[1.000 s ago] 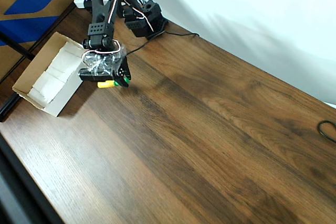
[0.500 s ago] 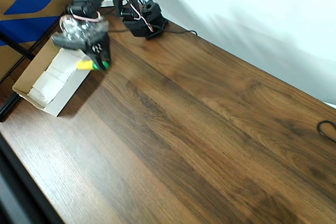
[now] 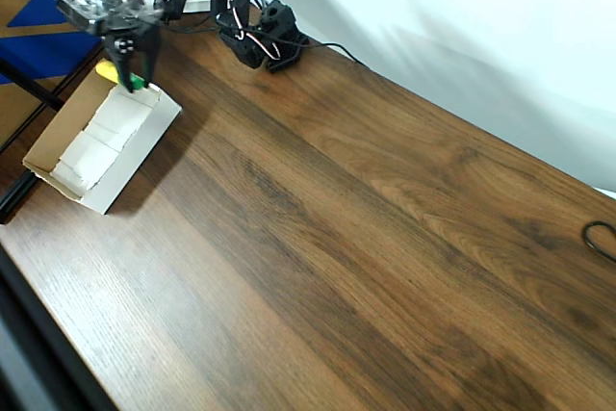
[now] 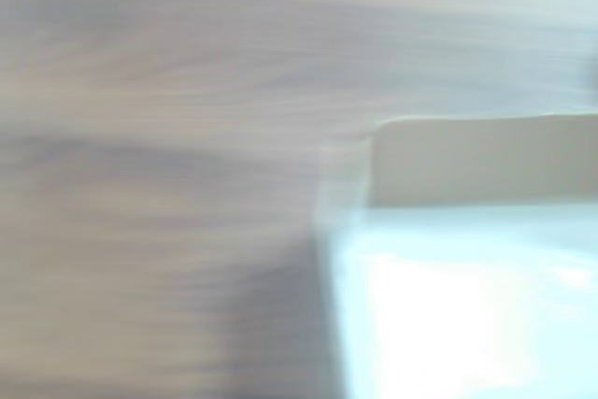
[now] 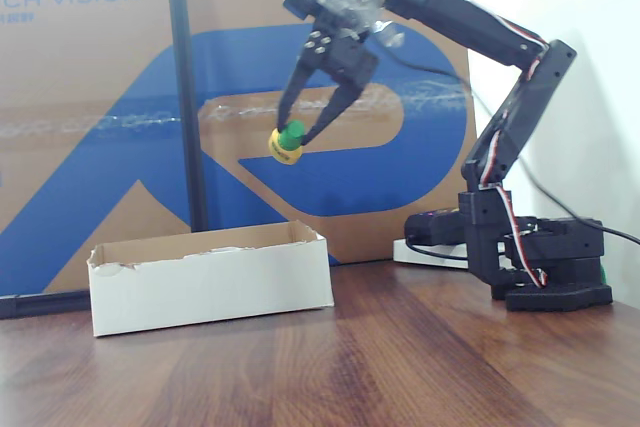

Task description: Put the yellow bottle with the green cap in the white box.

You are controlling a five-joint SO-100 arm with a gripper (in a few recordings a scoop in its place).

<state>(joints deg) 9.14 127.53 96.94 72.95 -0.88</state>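
The yellow bottle with the green cap hangs in the air, pinched at its cap between the black fingers of my gripper. In the fixed view it is well above the right end of the white box. From overhead, the gripper and the bottle sit over the far end of the white box, with yellow and green peeking out beside the fingers. The wrist view is blurred; a pale box wall and bright white lining show at its right.
A large brown-and-blue carton stands behind the box, with a black pole in front of it. The arm's base and its cables sit at the table's far edge. Open wood spreads to the right; a black cable loop lies at the far right edge.
The arm has swung left and away from the table's middle, carrying the bottle from beside the box's long wall to above the box's far end.
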